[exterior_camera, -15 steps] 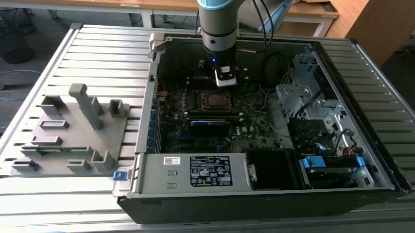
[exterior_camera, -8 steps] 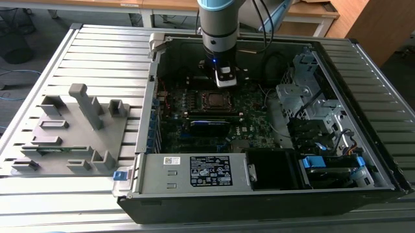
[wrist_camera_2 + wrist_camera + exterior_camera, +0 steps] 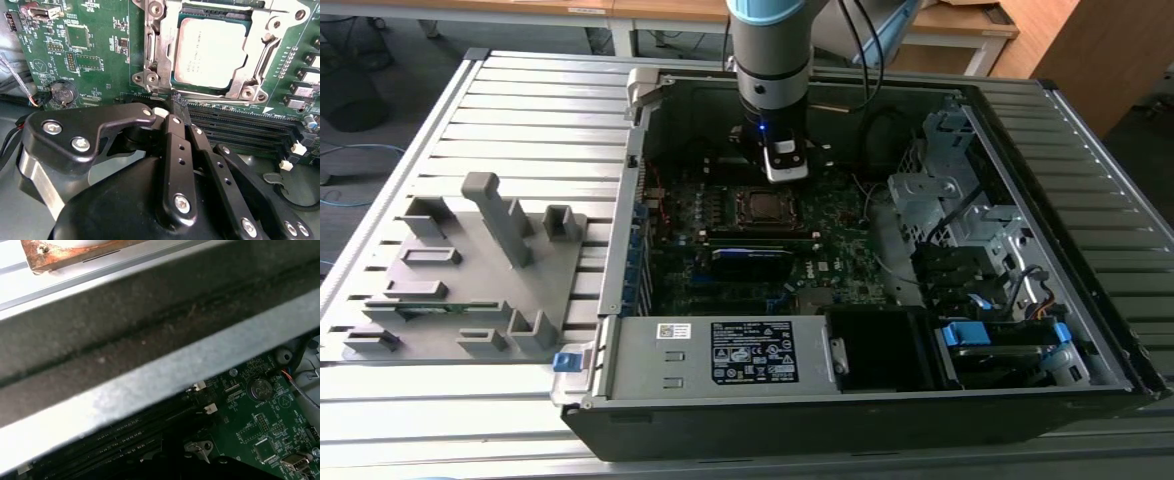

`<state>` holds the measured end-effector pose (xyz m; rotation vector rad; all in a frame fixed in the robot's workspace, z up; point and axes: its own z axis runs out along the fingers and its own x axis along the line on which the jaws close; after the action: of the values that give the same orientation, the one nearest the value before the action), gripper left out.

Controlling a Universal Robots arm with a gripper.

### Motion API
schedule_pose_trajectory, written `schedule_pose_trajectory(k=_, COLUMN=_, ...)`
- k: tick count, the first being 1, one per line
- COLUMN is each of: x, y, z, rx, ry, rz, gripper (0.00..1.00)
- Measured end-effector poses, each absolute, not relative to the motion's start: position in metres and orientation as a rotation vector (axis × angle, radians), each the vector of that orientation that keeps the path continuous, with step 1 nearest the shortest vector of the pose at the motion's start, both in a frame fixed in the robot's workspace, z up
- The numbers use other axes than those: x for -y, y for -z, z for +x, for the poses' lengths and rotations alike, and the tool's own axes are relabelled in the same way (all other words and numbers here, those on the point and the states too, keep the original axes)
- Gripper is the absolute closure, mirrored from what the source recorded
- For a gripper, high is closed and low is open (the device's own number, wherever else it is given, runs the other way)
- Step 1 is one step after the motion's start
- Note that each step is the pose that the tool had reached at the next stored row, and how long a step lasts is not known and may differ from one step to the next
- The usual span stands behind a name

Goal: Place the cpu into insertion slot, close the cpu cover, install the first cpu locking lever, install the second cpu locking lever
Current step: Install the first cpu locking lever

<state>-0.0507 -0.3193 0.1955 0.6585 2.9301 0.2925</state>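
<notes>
- Currently the cpu (image 3: 210, 47) lies flat in the insertion slot (image 3: 759, 206), its dull silver top bare in the second wrist view.
- The cpu cover (image 3: 156, 50) frames it and appears to lie down over its edges. A silvery rod runs along each of two opposite sides, probably the levers; I cannot tell whether they are latched.
- The gripper (image 3: 179, 107) hangs just beside the socket, at about 1 o'clock of it in the exterior view. Its fingers (image 3: 172, 145) are drawn together at the tips, with nothing visibly between them.
- Risk: the tips sit close over the memory slots (image 3: 235, 125); an off-line descent could strike their clips or the board.
- Risk: a lever pushed off-centre could slip from a fingertip and spring back.
- Risk: force on the cover over a mis-seated chip could bend socket pins.
- Count: one cpu, one slot, one cover, two rods, one gripper, one coin cell (image 3: 64, 91).
- Outward, in the exterior view: the label plate (image 3: 751, 352) at 6 o'clock of the socket, one grey fixture tray (image 3: 467, 300) at 9 o'clock.
</notes>
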Motion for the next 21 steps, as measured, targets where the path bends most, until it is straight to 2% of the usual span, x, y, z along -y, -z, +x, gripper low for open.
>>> schedule_pose_trajectory(k=21, x=0.3148, y=-0.2, z=-0.052, rx=-2.928, ry=-0.294, rz=0.659, gripper=0.89)
